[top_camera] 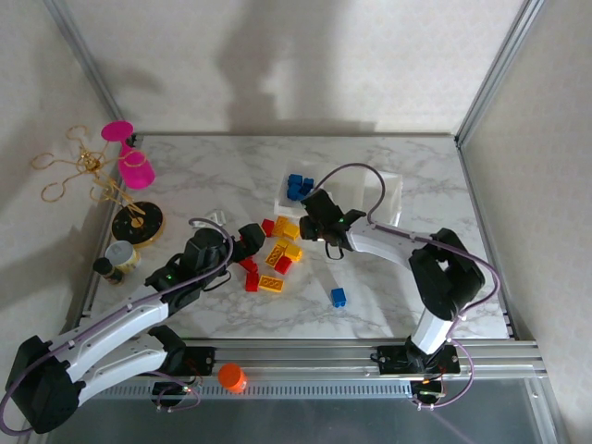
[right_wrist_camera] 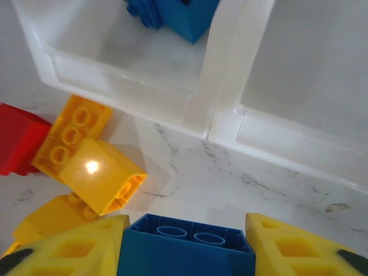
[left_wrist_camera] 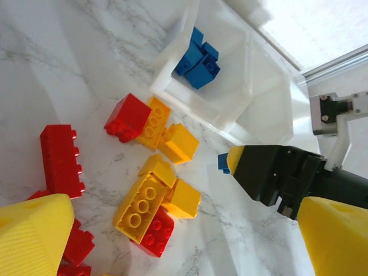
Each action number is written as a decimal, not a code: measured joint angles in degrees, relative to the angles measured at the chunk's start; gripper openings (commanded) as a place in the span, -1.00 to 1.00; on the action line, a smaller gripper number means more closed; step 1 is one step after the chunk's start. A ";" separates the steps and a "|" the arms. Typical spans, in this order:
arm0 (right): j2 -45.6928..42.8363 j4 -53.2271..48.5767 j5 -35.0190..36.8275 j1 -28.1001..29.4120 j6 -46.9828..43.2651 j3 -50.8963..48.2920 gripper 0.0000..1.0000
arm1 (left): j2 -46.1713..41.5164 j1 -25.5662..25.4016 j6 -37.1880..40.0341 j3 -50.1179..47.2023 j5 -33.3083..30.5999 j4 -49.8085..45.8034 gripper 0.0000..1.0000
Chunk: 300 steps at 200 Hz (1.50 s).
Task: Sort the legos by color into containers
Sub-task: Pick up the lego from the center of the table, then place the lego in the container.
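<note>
My right gripper (right_wrist_camera: 187, 233) is shut on a blue lego (right_wrist_camera: 187, 250), its hollow underside turned toward the tray (right_wrist_camera: 221, 86). From above, that gripper (top_camera: 313, 228) hangs just in front of the tray's (top_camera: 384, 194) left compartment, which holds blue legos (top_camera: 299, 186). Red and yellow legos (top_camera: 276, 257) lie in a loose pile on the marble. My left gripper (top_camera: 246, 242) hovers open at the pile's left side, with yellow and red legos (left_wrist_camera: 152, 201) under its spread fingers (left_wrist_camera: 34, 236). One blue lego (top_camera: 339, 297) lies alone nearer the front.
A pink cup (top_camera: 129, 153) and a gold wire stand (top_camera: 83, 171) sit at the back left beside small jars (top_camera: 120, 254). An orange cap (top_camera: 231, 377) rests on the front rail. The tray's middle and right compartments (right_wrist_camera: 310, 63) hold nothing.
</note>
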 measured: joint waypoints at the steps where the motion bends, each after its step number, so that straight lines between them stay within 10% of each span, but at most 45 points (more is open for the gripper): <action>1: -0.13 -0.09 0.02 0.00 -0.02 0.11 -0.12 | 0.02 0.00 0.04 0.09 -0.02 0.00 0.99; 190: 27.28 -0.17 1.62 -6.21 -12.11 37.16 0.26 | 7.23 7.72 4.74 5.60 0.98 0.46 0.99; 300: 13.09 0.00 1.18 -6.19 -10.75 25.99 0.57 | 6.69 7.69 5.16 7.37 3.91 0.13 0.99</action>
